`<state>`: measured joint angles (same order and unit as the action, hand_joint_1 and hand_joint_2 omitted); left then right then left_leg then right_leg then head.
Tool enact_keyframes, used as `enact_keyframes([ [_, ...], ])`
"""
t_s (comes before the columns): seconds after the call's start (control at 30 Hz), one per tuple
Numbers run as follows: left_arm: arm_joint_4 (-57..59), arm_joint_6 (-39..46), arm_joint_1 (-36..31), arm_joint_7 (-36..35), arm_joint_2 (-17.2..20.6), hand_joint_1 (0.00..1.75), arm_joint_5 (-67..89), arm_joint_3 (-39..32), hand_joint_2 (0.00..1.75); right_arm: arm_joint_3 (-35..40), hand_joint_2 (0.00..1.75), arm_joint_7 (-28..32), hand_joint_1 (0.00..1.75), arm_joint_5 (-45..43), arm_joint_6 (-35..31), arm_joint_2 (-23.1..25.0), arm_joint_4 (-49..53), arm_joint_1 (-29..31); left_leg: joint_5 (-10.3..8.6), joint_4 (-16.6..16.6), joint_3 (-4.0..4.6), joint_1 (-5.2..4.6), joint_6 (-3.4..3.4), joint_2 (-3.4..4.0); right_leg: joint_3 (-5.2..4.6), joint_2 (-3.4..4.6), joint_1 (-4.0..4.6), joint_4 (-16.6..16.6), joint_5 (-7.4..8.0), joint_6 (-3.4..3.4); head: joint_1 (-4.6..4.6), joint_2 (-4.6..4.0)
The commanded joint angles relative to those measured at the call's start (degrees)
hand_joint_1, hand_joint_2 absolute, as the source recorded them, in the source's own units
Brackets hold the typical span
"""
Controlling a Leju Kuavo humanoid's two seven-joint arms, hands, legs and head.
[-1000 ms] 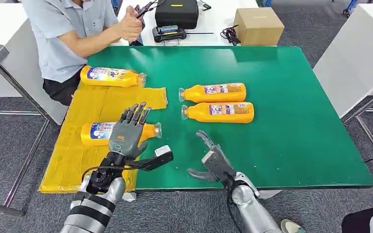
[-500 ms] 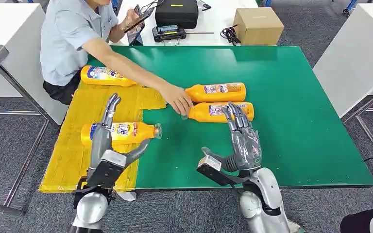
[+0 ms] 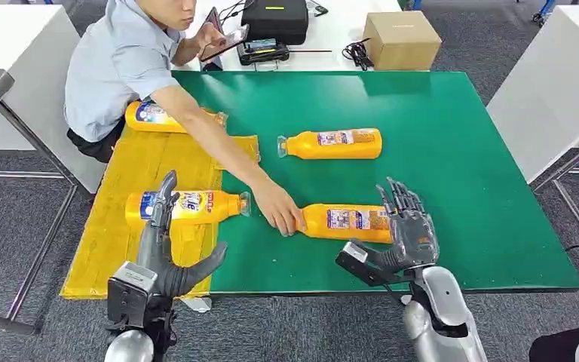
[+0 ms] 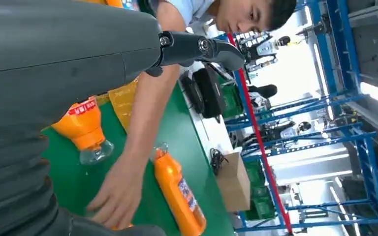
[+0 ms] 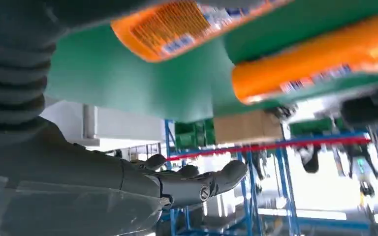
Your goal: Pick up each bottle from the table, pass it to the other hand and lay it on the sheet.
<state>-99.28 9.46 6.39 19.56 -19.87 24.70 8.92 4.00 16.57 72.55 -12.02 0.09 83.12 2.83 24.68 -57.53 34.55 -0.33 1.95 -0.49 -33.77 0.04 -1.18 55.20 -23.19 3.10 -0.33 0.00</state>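
Observation:
Two orange bottles lie on the yellow sheet (image 3: 109, 245): one at its far end (image 3: 145, 115), partly behind a person's arm, and one nearer (image 3: 188, 205). A third bottle (image 3: 333, 143) lies on the green table (image 3: 467, 151). A fourth bottle (image 3: 347, 222) lies near the table's front with the person's hand (image 3: 277, 215) on its neck. My right hand (image 3: 407, 232) is open, fingers spread, just beside that bottle's base. My left hand (image 3: 162, 253) is open over the sheet's front edge, just short of the nearer sheet bottle. In the left wrist view, the third bottle (image 4: 179, 191) lies beyond the person's hand (image 4: 118, 196).
A person sits at the table's far left corner, one arm stretched across the sheet, a phone (image 3: 225, 41) in the other hand. A cardboard box (image 3: 401, 39) and a black case (image 3: 274, 19) stand on the white table behind. Another white table (image 3: 558, 83) stands at right.
The person has dragged one bottle from the middle of the table toward its front edge. My right hand has shifted right beside it. My left hand has risen higher toward the front.

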Motion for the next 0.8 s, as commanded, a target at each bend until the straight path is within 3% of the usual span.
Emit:
enact_keyframes([
  [0.03, 1.6, 0.1, -0.6, -2.9, -0.1, 0.0, -2.7, -0.9, 1.75, 3.3, 1.75, -3.5, 0.0, 3.2, 3.3, -4.4, -9.9, 4.7, 0.06, 0.0, -0.16, 0.06, -0.07, 0.11, 0.17, 0.07, 0.07, -0.1, -0.01, -0.09, 0.02, 0.0],
  [0.2, 2.3, 0.0, -1.0, -3.0, -0.1, 0.0, -3.2, -0.6, 1.75, 4.9, 1.75, -3.6, 0.0, 1.7, 5.4, -4.6, -12.0, 5.1, 0.27, -0.1, -0.53, 0.15, -0.19, 0.25, 0.53, 0.18, 0.17, 0.0, -0.17, -0.23, 0.02, 0.0],
  [0.33, 3.0, -0.7, -1.6, -3.3, -0.1, 0.0, -3.0, -0.6, 1.75, 7.4, 1.75, -4.9, 0.0, 2.6, 6.4, -6.3, -14.3, 6.1, 0.11, 0.0, -0.33, 0.07, -0.12, 0.13, 0.33, 0.08, 0.09, -0.1, -0.07, -0.15, 0.02, 0.0],
  [0.5, 4.9, -1.7, -2.6, -3.4, -0.1, 0.0, -3.0, 0.3, 1.75, 9.3, 1.75, -5.8, 0.0, 4.9, 4.7, -7.8, -20.1, 10.8, 0.05, 0.0, -0.21, 0.04, -0.08, 0.14, 0.2, 0.11, 0.05, -0.1, 0.0, -0.1, 0.0, 0.0],
  [0.8, 6.4, -2.1, -3.5, -3.2, -0.1, 0.0, -2.9, 1.5, 1.75, 11.6, 1.75, -5.4, 0.0, 5.0, 3.9, -5.8, -24.9, 14.4, 0.03, 0.0, -0.21, 0.06, -0.09, 0.09, 0.21, 0.05, 0.07, -0.1, -0.02, -0.1, 0.02, 0.0],
])
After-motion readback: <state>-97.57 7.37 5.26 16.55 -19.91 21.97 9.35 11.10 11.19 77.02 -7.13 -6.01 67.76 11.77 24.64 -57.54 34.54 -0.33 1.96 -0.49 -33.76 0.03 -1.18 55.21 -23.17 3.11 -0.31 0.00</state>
